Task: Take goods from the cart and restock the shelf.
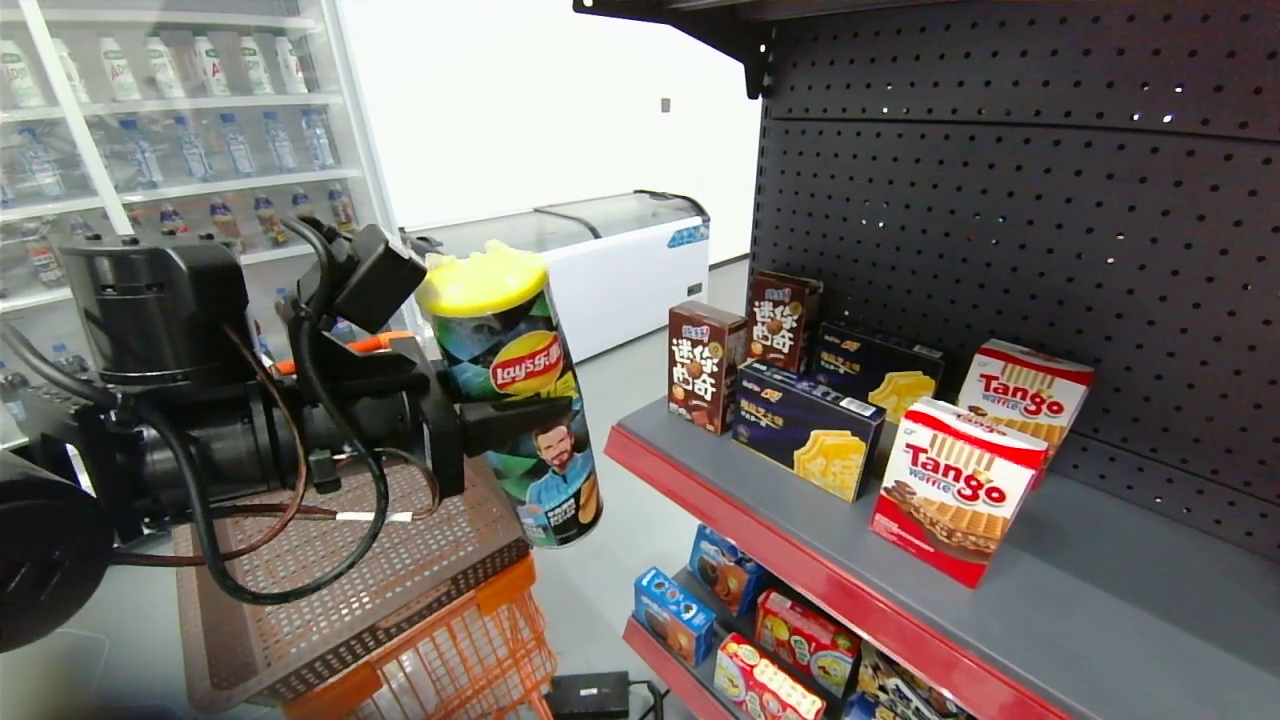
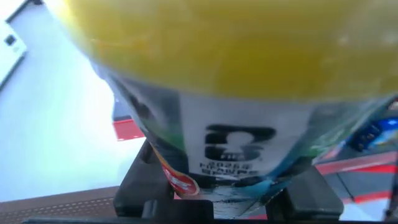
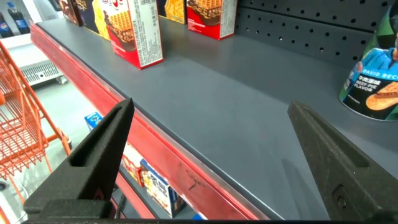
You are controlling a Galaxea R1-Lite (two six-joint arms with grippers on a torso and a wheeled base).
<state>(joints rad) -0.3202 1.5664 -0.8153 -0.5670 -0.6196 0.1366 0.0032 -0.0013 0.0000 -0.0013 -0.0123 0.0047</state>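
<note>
A tall chip can (image 1: 510, 390) with a yellow lid hangs upright in the air, left of the grey shelf (image 1: 1100, 600), above the orange cart (image 1: 440, 640). My left gripper (image 1: 500, 415) is shut on the can's middle. In the left wrist view the can (image 2: 236, 124) fills the foreground between the black fingers (image 2: 140, 186). My right gripper (image 3: 217, 168) is open above a bare stretch of the shelf board (image 3: 236, 106) near its red front edge. Beyond it, a second chip can (image 3: 376, 81) stands on the shelf by the pegboard.
On the shelf stand brown chocolate boxes (image 1: 705, 365), dark blue wafer boxes (image 1: 810, 430) and red-and-white wafer boxes (image 1: 955, 490). The lower shelf (image 1: 760, 650) holds more packs. A chest freezer (image 1: 620, 260) and a drinks fridge (image 1: 170, 130) stand behind. The cart basket (image 3: 18, 112) is beside the shelf.
</note>
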